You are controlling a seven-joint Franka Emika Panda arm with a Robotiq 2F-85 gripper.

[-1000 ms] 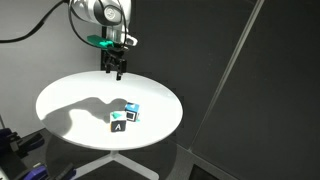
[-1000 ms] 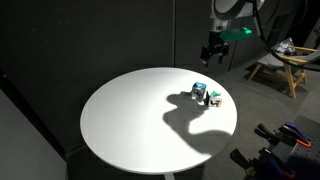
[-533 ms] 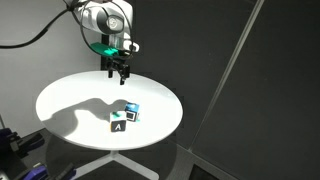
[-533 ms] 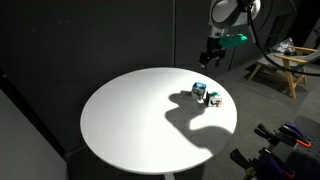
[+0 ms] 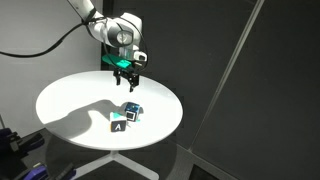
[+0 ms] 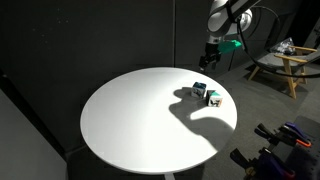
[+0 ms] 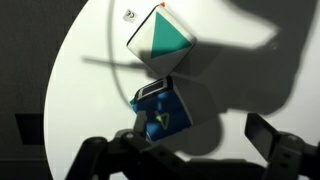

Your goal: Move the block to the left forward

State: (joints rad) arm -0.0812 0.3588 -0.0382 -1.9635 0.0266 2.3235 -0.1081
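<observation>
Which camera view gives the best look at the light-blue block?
The wrist view: the light-blue block sits large and close near mid-picture, beside a white-and-teal cube. In both exterior views the block is only a tiny cube on the white table, faces too small to read.

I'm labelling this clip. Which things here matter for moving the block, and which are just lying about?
For the job:
light-blue block
gripper, open, empty
table, white and round, under the block

Just lying about:
black block marked A, beside the light-blue one
wooden chair, off in the background
</observation>
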